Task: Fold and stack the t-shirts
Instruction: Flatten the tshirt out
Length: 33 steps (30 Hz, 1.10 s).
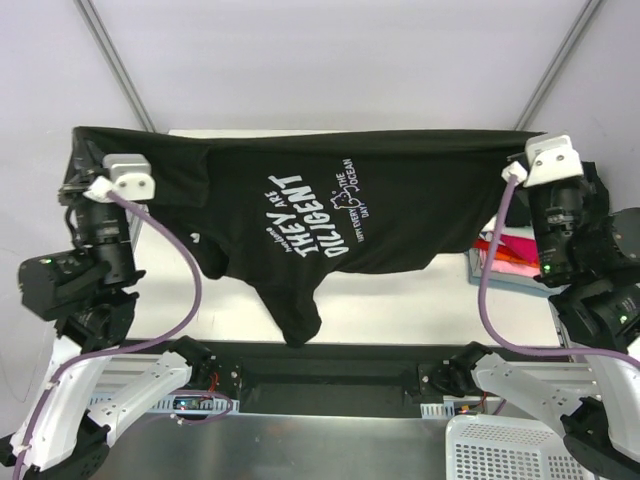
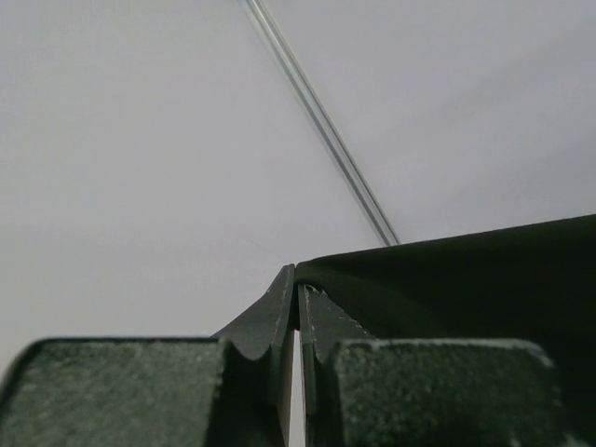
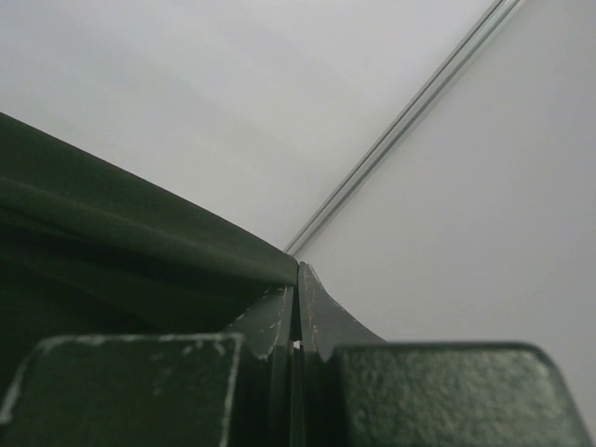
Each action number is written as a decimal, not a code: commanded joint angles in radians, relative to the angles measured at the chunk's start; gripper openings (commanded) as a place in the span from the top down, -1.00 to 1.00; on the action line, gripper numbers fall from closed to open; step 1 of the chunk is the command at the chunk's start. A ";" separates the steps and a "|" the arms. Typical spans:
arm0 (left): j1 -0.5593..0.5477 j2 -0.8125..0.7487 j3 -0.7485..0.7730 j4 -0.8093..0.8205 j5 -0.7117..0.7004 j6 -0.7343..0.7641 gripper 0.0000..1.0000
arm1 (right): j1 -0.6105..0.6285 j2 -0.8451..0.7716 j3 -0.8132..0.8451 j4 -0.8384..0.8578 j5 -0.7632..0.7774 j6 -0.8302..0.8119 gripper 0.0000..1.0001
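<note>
A black t-shirt with white chest lettering hangs stretched out above the table, its lower part sagging to a point near the front edge. My left gripper is shut on the shirt's upper left edge. In the left wrist view the closed gripper pinches black cloth that runs off to the right. My right gripper is shut on the shirt's upper right edge. In the right wrist view the closed gripper clamps the cloth, which stretches away to the left.
Folded tees in pink, red and orange lie at the table's right side, partly hidden behind the right arm. A white perforated basket sits at the near right. The white table shows below the hanging shirt. Metal frame poles slant behind.
</note>
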 commanded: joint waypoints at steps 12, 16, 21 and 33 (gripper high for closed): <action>0.006 0.008 -0.300 0.134 -0.010 -0.089 1.00 | -0.083 -0.047 -0.276 0.084 0.036 0.073 0.99; 0.006 0.033 -0.345 0.160 0.005 -0.108 1.00 | -0.124 -0.021 -0.326 0.070 -0.007 0.111 0.99; 0.015 0.062 -0.380 0.169 0.028 -0.142 1.00 | -0.210 0.036 -0.360 0.059 -0.073 0.169 0.99; 0.149 0.246 -0.363 0.261 0.128 -0.229 1.00 | -0.373 0.297 -0.288 0.098 -0.208 0.202 0.99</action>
